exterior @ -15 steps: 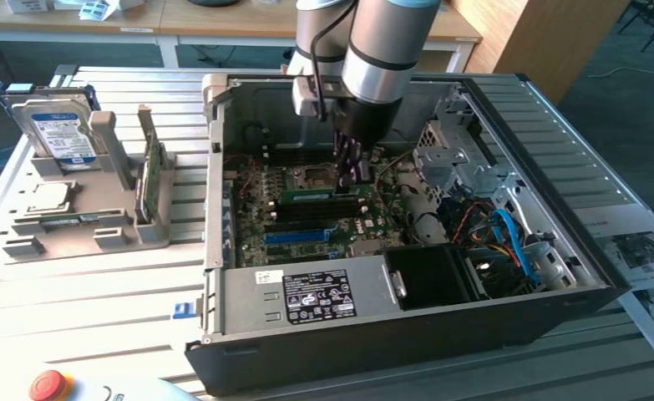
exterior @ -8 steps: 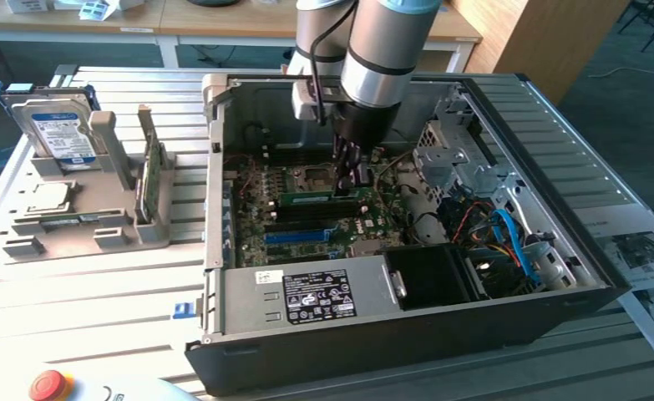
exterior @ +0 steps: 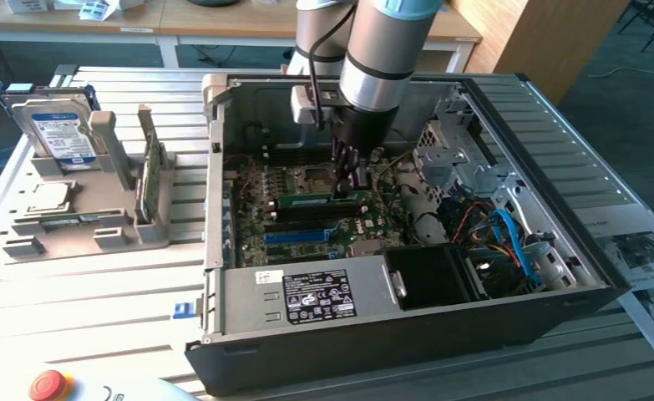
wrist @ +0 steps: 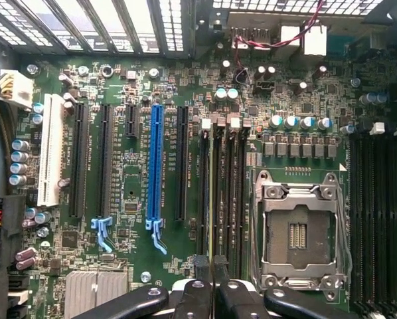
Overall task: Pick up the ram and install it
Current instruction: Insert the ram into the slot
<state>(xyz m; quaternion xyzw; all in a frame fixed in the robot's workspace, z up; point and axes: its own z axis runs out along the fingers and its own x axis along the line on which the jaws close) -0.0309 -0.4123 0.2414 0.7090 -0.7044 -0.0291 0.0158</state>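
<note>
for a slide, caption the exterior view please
Gripper holding the ram at the motherboard inside the open computer case, hard drive standing in the rack beside it.

We see a slatted metal counter (exterior: 82, 292) carrying an open computer case (exterior: 360, 355), a grey parts holder (exterior: 120, 238), and printed sheets (exterior: 644, 251).

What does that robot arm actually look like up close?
The arm is a thick silver-grey tube with a light blue cap and a black ring. A black cable runs down beside it, past a small pale box. The end effector has black fingers with silver rivets.
</note>
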